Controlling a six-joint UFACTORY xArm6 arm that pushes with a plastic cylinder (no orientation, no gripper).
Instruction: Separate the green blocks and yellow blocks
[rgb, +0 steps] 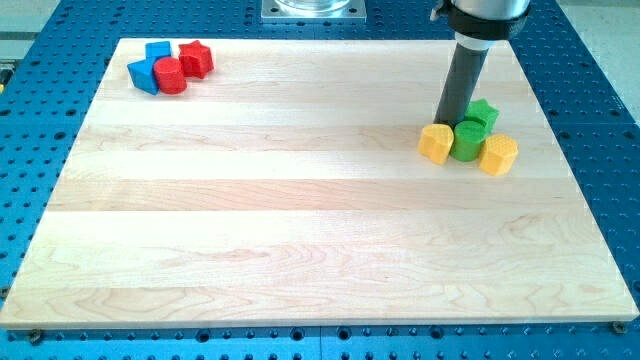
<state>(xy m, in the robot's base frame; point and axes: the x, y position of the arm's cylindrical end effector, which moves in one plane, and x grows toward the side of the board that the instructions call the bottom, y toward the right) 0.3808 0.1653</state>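
Green and yellow blocks sit bunched at about three o'clock on the desk (300, 250), toward the view's right. No hand is fitted, so nothing opens, closes or grips; the arm ends in a dark rod, and my tip (457, 122) comes down at the cluster's eleven o'clock edge, just behind the green cylinder (466, 140) and beside the green star (483, 114). Whether it touches either I cannot tell.

Going outward from the tip: the green cylinder stands in the middle, the yellow block (435, 143) against its nine o'clock side, the yellow hexagonal block (498, 155) at its four o'clock, the star at its one o'clock.

The risk, as I judge it, is the tight packing. A push toward six o'clock would probably carry the cylinder and both yellows along together, leaving nothing separated. A push toward three o'clock could send the star or the hexagonal block off the desk's nearby right edge.

The red and blue blocks (170, 68) at eleven o'clock lie well apart and look safe.
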